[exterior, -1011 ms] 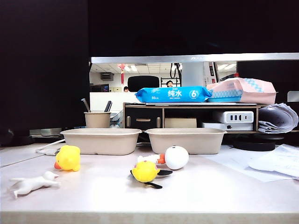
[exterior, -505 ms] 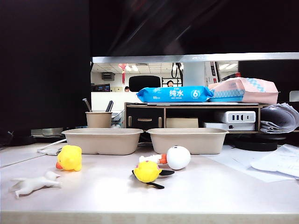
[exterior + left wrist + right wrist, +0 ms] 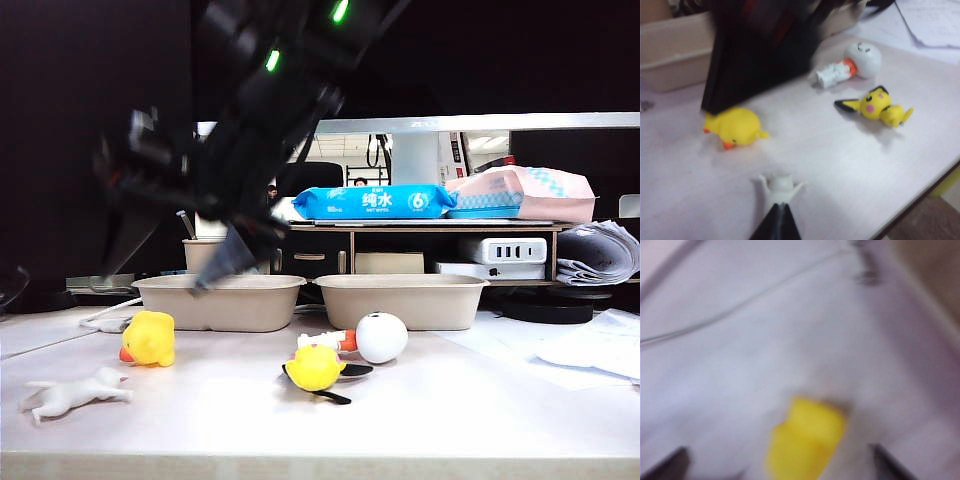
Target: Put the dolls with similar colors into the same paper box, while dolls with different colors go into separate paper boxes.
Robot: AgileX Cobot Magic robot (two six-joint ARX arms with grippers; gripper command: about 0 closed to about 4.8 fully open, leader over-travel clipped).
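Note:
Four dolls lie on the table in front of two paper boxes (image 3: 218, 306) (image 3: 400, 302). The yellow duck (image 3: 147, 338) (image 3: 737, 126) (image 3: 805, 440) is on the left. The white animal (image 3: 70, 392) (image 3: 781, 186) lies nearest the front edge. The yellow Pikachu-like doll with black-tipped ears (image 3: 315, 368) (image 3: 877, 105) and the white ball-headed figure (image 3: 375, 337) (image 3: 855, 62) lie mid-table. My right gripper (image 3: 170, 255) (image 3: 782, 467), blurred, hangs open above the duck, reaching across to the left. My left gripper (image 3: 777, 222) is shut, its tip just short of the white animal.
A pen cup (image 3: 208, 255) stands behind the left box. A shelf (image 3: 410, 250) at the back carries a blue wipes pack (image 3: 385, 202). Loose papers (image 3: 590, 350) lie at the right. A white cable (image 3: 105, 315) runs at the far left.
The right arm has swung in from above and across to the left, and its gripper now stands open over the duck. The dolls and boxes have not moved.

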